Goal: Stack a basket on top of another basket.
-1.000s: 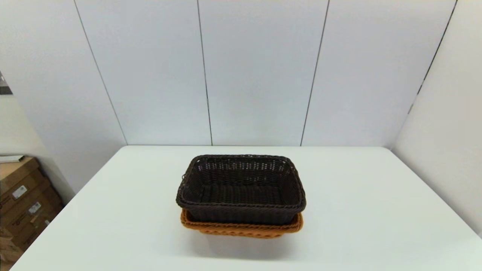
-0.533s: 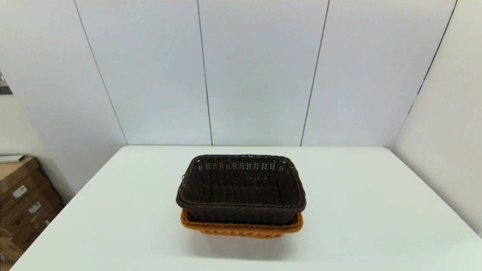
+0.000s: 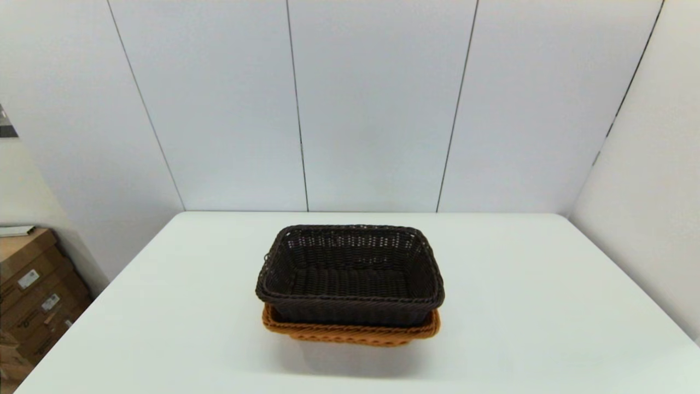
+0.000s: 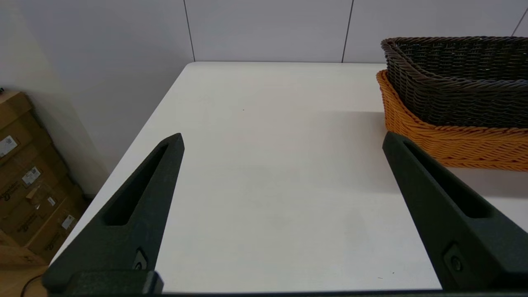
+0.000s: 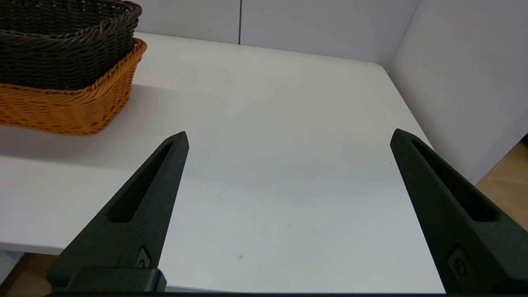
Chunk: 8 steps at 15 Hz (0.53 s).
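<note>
The dark brown basket (image 3: 350,276) rests nested in the orange-tan basket (image 3: 350,332) at the middle of the white table (image 3: 519,306); only the tan rim and lower wall show under it. Both baskets appear in the left wrist view (image 4: 458,78) (image 4: 453,144) and in the right wrist view (image 5: 62,45) (image 5: 70,107). My left gripper (image 4: 282,140) is open over bare table, off to the baskets' left near the front edge. On the opposite side my right gripper (image 5: 288,138) is open near the front edge. Neither arm shows in the head view.
Cardboard boxes (image 3: 33,290) stand on the floor left of the table. Grey wall panels (image 3: 372,109) close the back and the right side. The table's front edge runs just under both grippers.
</note>
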Tool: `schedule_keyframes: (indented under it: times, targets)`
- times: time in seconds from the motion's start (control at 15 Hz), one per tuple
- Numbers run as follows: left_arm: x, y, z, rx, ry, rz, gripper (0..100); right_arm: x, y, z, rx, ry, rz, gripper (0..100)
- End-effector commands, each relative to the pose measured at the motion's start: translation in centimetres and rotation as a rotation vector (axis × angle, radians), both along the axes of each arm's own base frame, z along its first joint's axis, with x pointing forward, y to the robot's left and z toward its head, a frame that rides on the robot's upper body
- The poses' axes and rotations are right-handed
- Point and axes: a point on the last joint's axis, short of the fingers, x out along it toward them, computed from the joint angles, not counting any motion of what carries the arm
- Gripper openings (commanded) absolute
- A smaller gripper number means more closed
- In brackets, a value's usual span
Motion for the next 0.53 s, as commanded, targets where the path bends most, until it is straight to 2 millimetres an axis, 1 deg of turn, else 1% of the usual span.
schedule_keyframes:
  times: [0.07,0.53]
  targets:
    - [0.00,0.00,0.01,0.000,-0.001,0.000,100,0.01,0.00,-0.01,0.000,0.001,0.001,100]
    - [0.00,0.00,0.01,0.000,-0.001,0.001,100,0.01,0.00,-0.01,0.003,0.001,-0.001,100]
